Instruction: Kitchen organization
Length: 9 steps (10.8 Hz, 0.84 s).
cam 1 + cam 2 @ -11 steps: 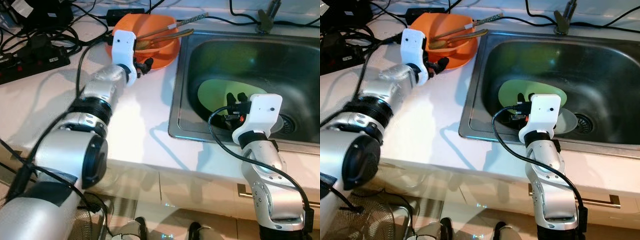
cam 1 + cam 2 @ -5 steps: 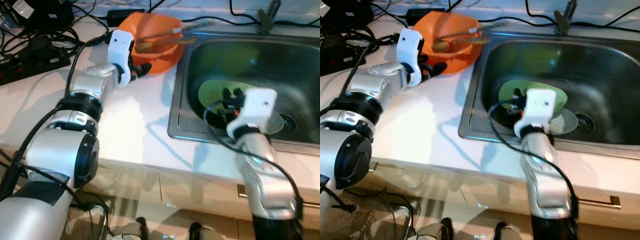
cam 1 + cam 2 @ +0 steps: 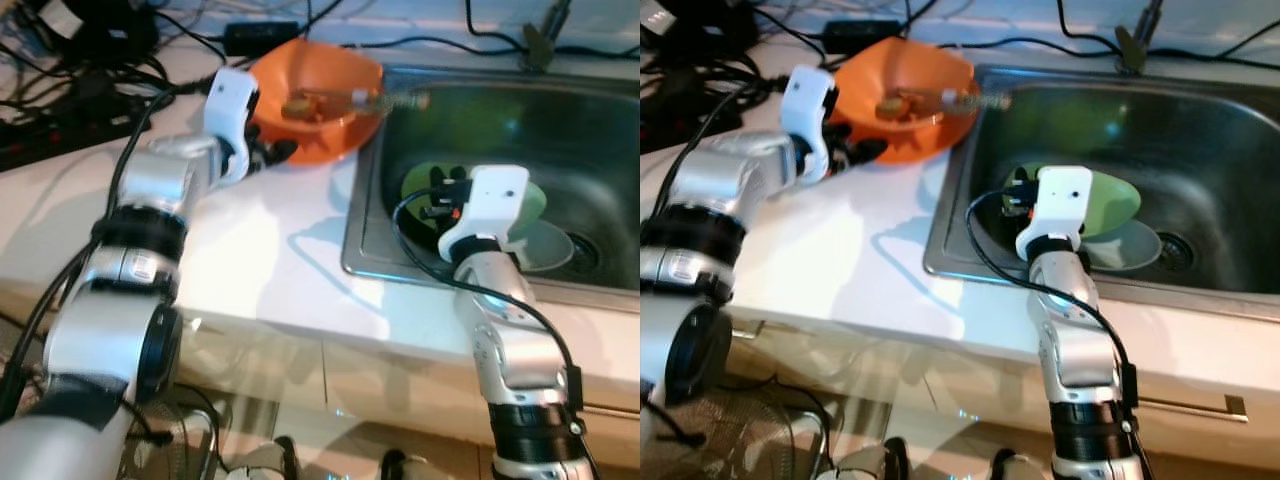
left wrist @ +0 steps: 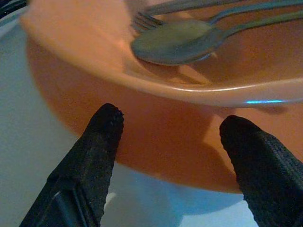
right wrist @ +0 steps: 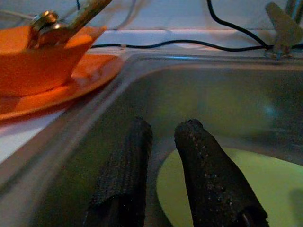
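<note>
An orange bowl (image 3: 320, 75) with a spoon (image 4: 175, 42) and a fork (image 4: 147, 19) in it stands on the white counter, right beside the steel sink (image 3: 480, 110). My left gripper (image 3: 278, 152) is open at the bowl's near outer wall (image 4: 161, 127), with its fingers spread wide in front of the wall and nothing held. In the sink, my right gripper (image 3: 440, 190) hovers at the near edge of a light green plate (image 3: 528, 198). Its two fingers (image 5: 128, 161) are nearly together with nothing between them.
A grey dish (image 3: 550, 248) lies by the green plate near the drain. The tap (image 3: 545, 35) stands behind the sink. Black cables and a power strip (image 3: 60, 140) crowd the counter's far left. Bare white counter (image 3: 260, 230) lies in front of the bowl.
The whole view has shifted a little. My right wrist has moved left in the sink. The left gripper stays at the bowl's near wall.
</note>
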Tool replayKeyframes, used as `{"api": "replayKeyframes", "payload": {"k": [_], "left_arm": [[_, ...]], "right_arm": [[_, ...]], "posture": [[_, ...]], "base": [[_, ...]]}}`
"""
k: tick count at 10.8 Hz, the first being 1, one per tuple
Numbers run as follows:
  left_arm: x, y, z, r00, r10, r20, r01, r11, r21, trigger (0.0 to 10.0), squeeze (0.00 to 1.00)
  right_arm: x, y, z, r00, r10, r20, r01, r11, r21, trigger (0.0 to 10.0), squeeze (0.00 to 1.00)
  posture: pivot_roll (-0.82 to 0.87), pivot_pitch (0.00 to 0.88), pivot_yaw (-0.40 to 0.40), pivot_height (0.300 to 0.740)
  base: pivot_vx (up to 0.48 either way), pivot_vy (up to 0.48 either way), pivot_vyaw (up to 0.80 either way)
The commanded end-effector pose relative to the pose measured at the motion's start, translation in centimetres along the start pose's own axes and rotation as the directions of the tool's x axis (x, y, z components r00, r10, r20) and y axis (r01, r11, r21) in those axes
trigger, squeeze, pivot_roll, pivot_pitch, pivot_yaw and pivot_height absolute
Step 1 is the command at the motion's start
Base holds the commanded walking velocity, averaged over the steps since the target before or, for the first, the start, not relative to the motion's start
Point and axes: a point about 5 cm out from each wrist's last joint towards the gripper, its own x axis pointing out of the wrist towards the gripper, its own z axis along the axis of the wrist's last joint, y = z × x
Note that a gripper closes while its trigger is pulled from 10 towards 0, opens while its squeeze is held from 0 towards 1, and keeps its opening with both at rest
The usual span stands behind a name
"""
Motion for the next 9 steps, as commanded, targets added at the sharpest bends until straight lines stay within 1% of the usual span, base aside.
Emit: {"api": "replayKeyframes", "payload": {"k": [1, 2, 3, 4, 5, 6, 8, 9], "left_arm": [[-0.3, 0.3, -1.9, 0.996, 0.003, -0.087, -0.005, 1.0, -0.021, 10.0, 0.0], [-1.5, 0.2, -1.9, 0.997, 0.002, -0.081, -0.004, 1.0, -0.02, 10.0, 0.0], [-2.0, 0.1, -2.0, 0.997, 0.004, -0.082, -0.006, 1.0, -0.021, 10.0, 0.0], [-3.0, -0.1, -2.4, 0.996, 0.01, -0.093, -0.012, 1.0, -0.021, 10.0, 0.0], [-3.4, -0.2, -2.6, 0.995, 0.013, -0.096, -0.015, 1.0, -0.02, 10.0, 0.0], [-4.4, -0.9, -2.9, 0.995, 0.015, -0.094, -0.017, 1.0, -0.022, 10.0, 0.0], [-5.4, -2.6, -3.6, 0.996, -0.008, -0.088, 0.004, 0.999, -0.046, 10.0, 0.0], [-5.6, -3.6, -3.9, 0.997, -0.03, -0.071, 0.026, 0.998, -0.06, 10.0, 0.0]], "right_arm": [[0.2, 0.3, -0.4, 1.0, 0.012, -0.007, -0.012, 1.0, 0.01, 10.0, 0.0], [0.4, 0.4, -0.5, 1.0, 0.02, -0.003, -0.02, 1.0, 0.014, 10.0, 0.0], [0.5, 0.4, -0.5, 1.0, 0.022, 0.0, -0.022, 1.0, 0.014, 10.0, 0.0], [0.7, 0.4, -0.5, 1.0, 0.022, 0.004, -0.022, 1.0, 0.014, 10.0, 0.0], [0.8, 0.3, -0.6, 1.0, 0.021, 0.004, -0.021, 1.0, 0.012, 10.0, 0.0], [1.0, 0.0, -0.8, 1.0, 0.016, 0.003, -0.016, 1.0, 0.006, 10.0, 0.0], [1.5, -0.7, -0.9, 1.0, 0.003, 0.006, -0.003, 1.0, -0.008, 10.0, 0.0], [1.9, -0.8, -0.8, 1.0, 0.001, 0.01, -0.001, 1.0, -0.012, 10.0, 0.0]], "posture": [[0.23, 0.121, 0.068, 0.74], [0.24, 0.115, 0.066, 0.74], [0.24, 0.113, 0.065, 0.74], [0.25, 0.116, 0.063, 0.74], [0.26, 0.12, 0.055, 0.74], [0.27, 0.122, 0.048, 0.74], [0.28, 0.118, 0.036, 0.74], [0.29, 0.111, 0.033, 0.74]], "base": [[0.0, 0.0, 0.0], [0.0, 0.0, 0.0], [0.0, 0.0, 0.0], [0.0, 0.0, 0.0], [0.0, 0.0, 0.0], [0.0, 0.0, 0.0], [0.0, 0.0, 0.0], [0.0, 0.0, 0.0]]}}
